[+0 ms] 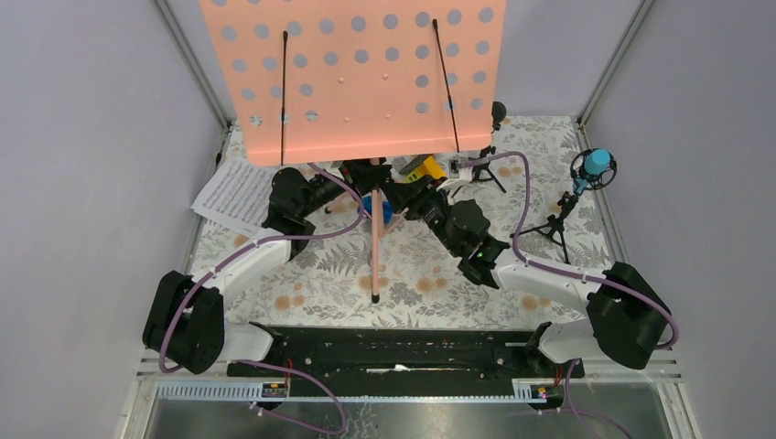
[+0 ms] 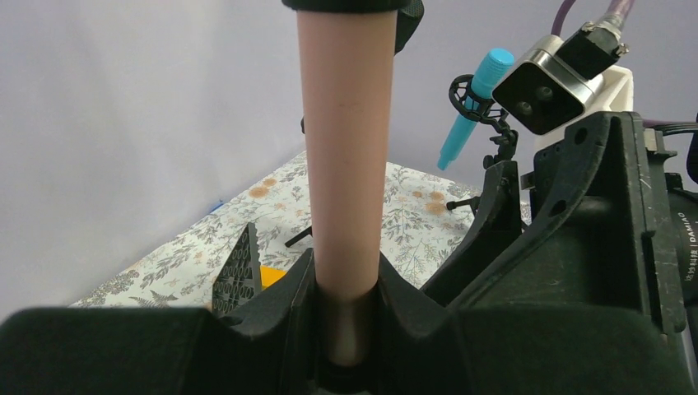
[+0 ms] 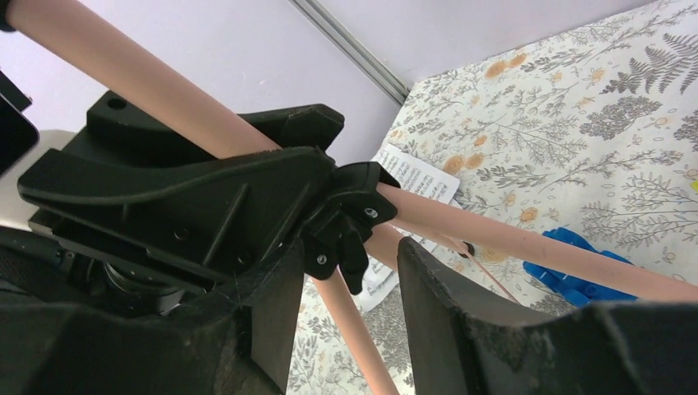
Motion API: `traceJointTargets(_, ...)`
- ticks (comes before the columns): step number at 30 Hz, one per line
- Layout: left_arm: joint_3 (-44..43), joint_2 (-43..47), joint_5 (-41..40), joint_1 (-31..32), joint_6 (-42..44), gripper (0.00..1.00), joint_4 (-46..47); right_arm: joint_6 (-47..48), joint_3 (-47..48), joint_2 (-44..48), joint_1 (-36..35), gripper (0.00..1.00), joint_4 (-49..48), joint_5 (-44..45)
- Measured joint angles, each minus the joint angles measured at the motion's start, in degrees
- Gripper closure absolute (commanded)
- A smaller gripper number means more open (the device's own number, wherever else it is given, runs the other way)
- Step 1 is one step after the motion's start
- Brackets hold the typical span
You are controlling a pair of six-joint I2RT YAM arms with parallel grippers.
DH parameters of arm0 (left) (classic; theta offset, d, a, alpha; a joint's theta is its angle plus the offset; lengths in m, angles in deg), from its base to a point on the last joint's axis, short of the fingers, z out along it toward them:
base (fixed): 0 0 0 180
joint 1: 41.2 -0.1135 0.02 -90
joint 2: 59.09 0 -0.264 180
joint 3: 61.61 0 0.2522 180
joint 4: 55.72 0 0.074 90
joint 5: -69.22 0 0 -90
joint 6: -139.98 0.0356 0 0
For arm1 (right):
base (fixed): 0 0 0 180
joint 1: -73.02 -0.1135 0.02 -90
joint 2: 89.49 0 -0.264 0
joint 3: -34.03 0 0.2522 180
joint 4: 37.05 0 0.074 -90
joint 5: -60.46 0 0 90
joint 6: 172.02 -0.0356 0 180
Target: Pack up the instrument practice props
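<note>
left gripper (image 2: 350, 284) clamps stand pole (image 2: 346, 148), right arm (image 2: 609, 247) alongside.

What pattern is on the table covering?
Grey fern leaves and orange blossoms on a white table covering, clearest in the right wrist view.

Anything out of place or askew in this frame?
The white sheet-music pages lie skewed at the left edge of the table, off the pink music stand. A small blue object sits beneath the stand's legs. Nothing looks spilled or broken.
</note>
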Motion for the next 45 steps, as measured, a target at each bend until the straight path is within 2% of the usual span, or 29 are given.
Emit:
traceJointTargets(7,-0.07,0.13,-0.09,0.0,0.13,1.0,-0.37,-1.55,1.36,-1.27,0.0,0.8,-0.07,0.39)
traceJointTargets(15,-0.07,0.11,-0.26,0.0,-0.17,1.0,-0.24,-3.67,1.51,-1.2,-0.04,0.99,0.79,1.38)
traceJointTargets(19,-0.07,0.11,-0.35,0.0,-0.04,1.0,-0.31,-7.28,2.32,-0.81,-0.02,1.0,3.63,1.9)
traceJointTargets(26,-0.07,0.11,-0.35,0.0,0.0,1.0,-0.33,-20.17,2.95,-0.31,0.61,1.0,7.63,2.1)
traceJointTargets(30,-0.07,0.11,-0.35,0.0,0.0,1.0,-0.35,-19.82,3.28,-0.31,0.85,1.0,8.15,1.18)
traceJointTargets(32,-0.07,0.11,-0.35,0.0,0.0,1.0,-0.35,-15.26,3.82,-0.31,1.09,1.0,8.28,-0.42)
traceJointTargets(36,-0.07,0.11,-0.46,-0.26,0.11,1.0,-0.42,1.9,5.88,-1.22,1.9,1.0,8.57,-6.29)
traceJointTargets(40,-0.07,0.11,-0.48,-0.55,0.11,1.0,-0.46,21.49,6.08,-2.08,2.43,1.0,5.97,-12.24)
traceJointTargets(45,-0.07,0.11,-0.46,-0.55,0.13,1.0,-0.5,45.92,4.44,-2.43,2.54,0.93,2.03,-18.34)
